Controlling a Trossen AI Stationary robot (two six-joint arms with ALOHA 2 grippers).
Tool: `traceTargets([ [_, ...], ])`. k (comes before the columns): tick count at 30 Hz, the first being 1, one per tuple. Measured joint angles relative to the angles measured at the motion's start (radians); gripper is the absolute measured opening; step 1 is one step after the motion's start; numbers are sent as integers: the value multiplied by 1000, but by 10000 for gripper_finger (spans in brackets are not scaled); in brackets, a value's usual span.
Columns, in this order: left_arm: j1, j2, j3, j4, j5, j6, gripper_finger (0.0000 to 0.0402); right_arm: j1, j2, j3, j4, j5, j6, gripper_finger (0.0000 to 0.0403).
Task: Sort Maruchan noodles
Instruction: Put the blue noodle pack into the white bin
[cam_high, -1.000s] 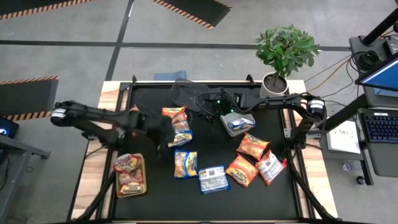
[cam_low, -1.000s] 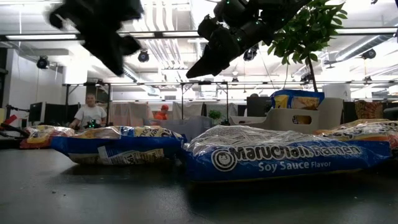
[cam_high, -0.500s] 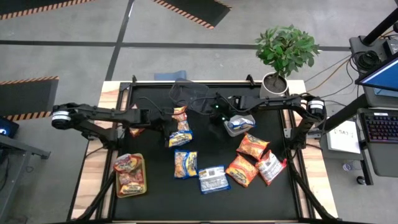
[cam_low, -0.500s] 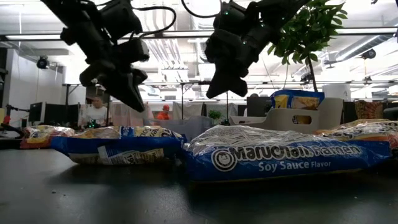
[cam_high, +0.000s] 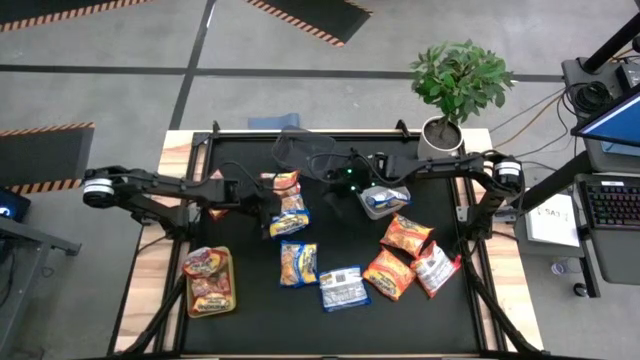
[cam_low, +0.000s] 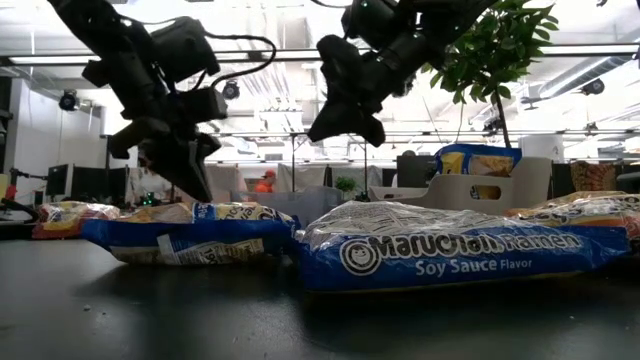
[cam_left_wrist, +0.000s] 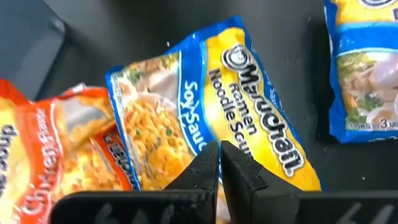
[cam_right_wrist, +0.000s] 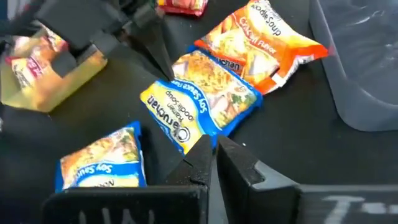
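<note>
Several Maruchan packets lie flat on the black table. An orange packet and a blue-and-yellow packet sit mid-table, touching each other. My left gripper is shut and hangs just above the near end of that blue-and-yellow packet, fingers pointing down. My right gripper is shut too and is held higher, between this pair and the grey bin, which holds one blue packet. More blue packets and orange ones lie nearer the front edge. Red-and-white packets fill the yellow-green bin.
A potted plant stands at the table's far right corner, and a dark bin sits at the far edge. A red-and-white packet lies near the right edge. People sit in the room beyond the table. Bare black table lies at the front left.
My left gripper has swung toward the table's right and come down from high up until it is just above the blue-and-yellow packet beside the orange one. My right gripper has stayed about where it was beside the grey bin, turning a little. No packet has moved.
</note>
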Motion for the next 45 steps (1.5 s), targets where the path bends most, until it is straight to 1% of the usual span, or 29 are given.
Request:
traceTargets([
  [2,0,0,-14,1,0,-11,0,0,0,0,25,9,25,29],
  [4,0,0,-31,10,0,-27,0,6,12,0,71,43,31,48],
  [7,0,0,-52,22,0,-48,0,11,49,0,143,53,35,87],
  [9,0,0,-60,21,1,-61,0,12,80,3,184,53,70,113],
  [13,0,0,-80,24,13,-92,0,9,150,34,183,53,169,163],
  [18,0,-1,-120,60,26,-134,0,9,223,86,176,53,178,211],
  [22,0,-2,-131,63,27,-165,0,7,256,126,171,52,192,238],
  [28,0,-6,-123,45,27,-179,0,3,289,155,148,52,204,266],
  [31,-2,-17,-102,1,27,-179,0,3,305,160,146,51,209,273],
  [34,-2,-32,-74,-67,27,-179,0,3,317,160,150,50,217,276],
  [39,-2,-58,-51,-108,28,-194,0,3,324,159,156,51,217,277],
  [42,-2,-57,-58,-153,62,-221,0,3,324,159,156,52,215,276],
  [45,-2,-40,-70,-150,86,-241,0,3,325,159,166,53,209,275],
])
